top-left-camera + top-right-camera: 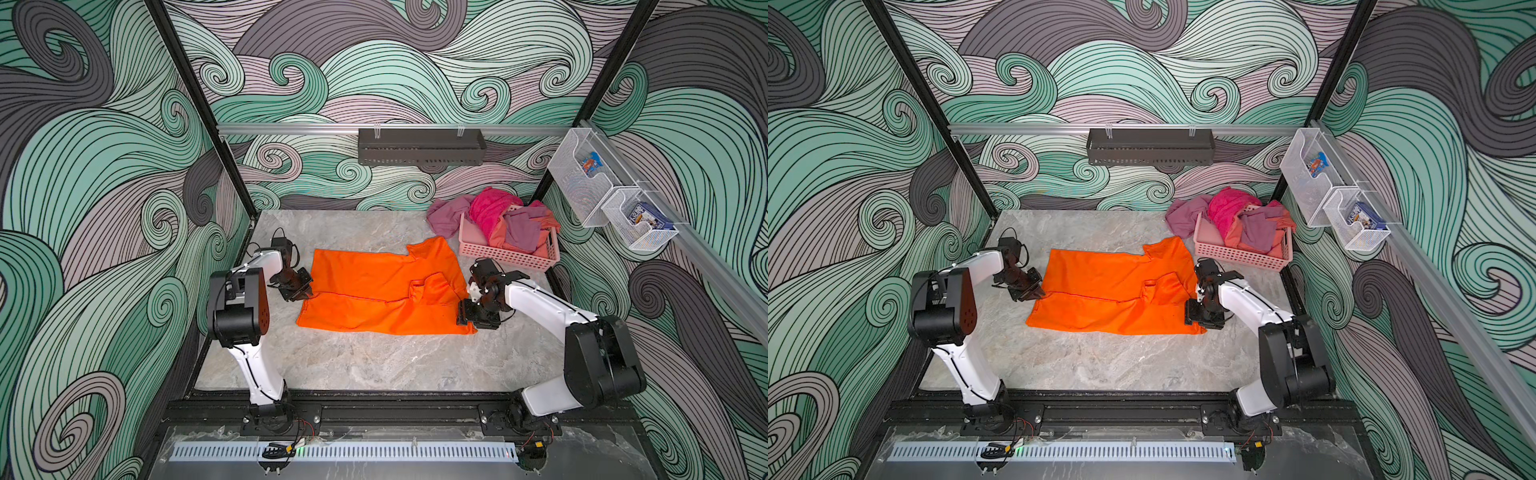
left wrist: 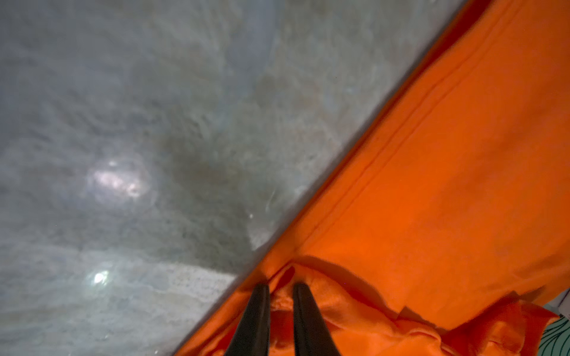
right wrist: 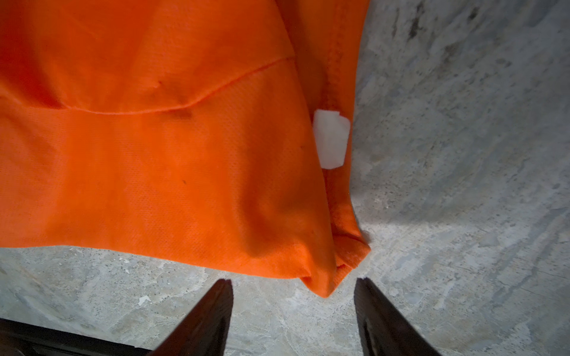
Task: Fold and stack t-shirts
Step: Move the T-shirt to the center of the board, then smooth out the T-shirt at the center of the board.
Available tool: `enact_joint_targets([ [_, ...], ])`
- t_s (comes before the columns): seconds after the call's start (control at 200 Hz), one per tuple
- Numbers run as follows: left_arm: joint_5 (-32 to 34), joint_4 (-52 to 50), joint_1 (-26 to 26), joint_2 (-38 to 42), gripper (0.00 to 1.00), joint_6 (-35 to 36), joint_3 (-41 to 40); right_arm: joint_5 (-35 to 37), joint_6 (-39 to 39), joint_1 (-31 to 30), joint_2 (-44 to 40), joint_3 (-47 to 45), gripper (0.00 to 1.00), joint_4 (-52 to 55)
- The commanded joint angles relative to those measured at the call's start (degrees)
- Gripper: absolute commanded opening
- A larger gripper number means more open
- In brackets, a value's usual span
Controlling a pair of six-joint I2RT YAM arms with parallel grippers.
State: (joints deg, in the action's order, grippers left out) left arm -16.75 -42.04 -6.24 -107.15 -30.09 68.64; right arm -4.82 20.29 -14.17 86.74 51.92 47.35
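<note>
One bright orange t-shirt (image 1: 374, 291) (image 1: 1113, 295) lies on the marble table, its near long side folded over and a sleeve lying on top. My left gripper (image 1: 305, 296) (image 2: 280, 285) is at the shirt's left edge. Its jaws are open by a narrow gap, with puckered orange cloth (image 2: 431, 185) in that gap. My right gripper (image 1: 467, 318) (image 3: 293, 280) stands open at the shirt's near right corner. The corner tip (image 3: 324, 289) lies just ahead of the fingertips, untouched. A white neck label (image 3: 331, 138) shows at the collar edge.
A pink lattice basket (image 1: 507, 254) heaped with pink and mauve clothes (image 1: 498, 216) stands at the back right, close to the shirt's far sleeve. Two wire bins (image 1: 582, 183) hang on the right rail. A dark tray (image 1: 419, 147) hangs on the back rail.
</note>
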Motion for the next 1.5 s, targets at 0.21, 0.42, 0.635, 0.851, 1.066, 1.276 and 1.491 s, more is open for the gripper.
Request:
enact_joint_targets([
  [0.21, -0.4, -8.2, 0.2, 10.7, 0.32, 0.2, -4.0, -4.0, 3.3, -0.3, 6.2, -1.6, 0.65, -2.4],
  [0.42, 0.3, -12.6, 0.2, 12.6, 0.52, 0.1, -4.6, -5.5, 4.2, -0.3, 8.0, -2.8, 0.63, -4.5],
  [0.635, 4.5, -14.0, 0.1, 17.3, 0.84, 0.3, -7.7, -4.8, 3.5, -0.2, 7.3, -3.5, 0.62, -4.6],
  [0.851, 4.4, -13.6, 0.1, 19.0, 0.80, -0.5, -10.8, -4.9, 3.3, -0.3, 7.3, -3.9, 0.62, -4.7],
  [1.066, 5.8, -8.7, 0.0, 18.6, 0.68, -2.3, -14.9, -5.1, 3.0, -0.2, 5.9, -4.3, 0.62, -4.7],
  [1.276, 6.3, -5.2, -0.1, 12.7, 0.62, -2.2, -13.0, -5.4, 2.8, -0.2, 5.2, -4.5, 0.61, -4.6],
  [1.491, 6.7, -3.5, -0.2, 9.4, 0.54, -1.6, -10.9, -5.1, 2.7, -0.2, 4.6, -4.4, 0.61, -4.2],
])
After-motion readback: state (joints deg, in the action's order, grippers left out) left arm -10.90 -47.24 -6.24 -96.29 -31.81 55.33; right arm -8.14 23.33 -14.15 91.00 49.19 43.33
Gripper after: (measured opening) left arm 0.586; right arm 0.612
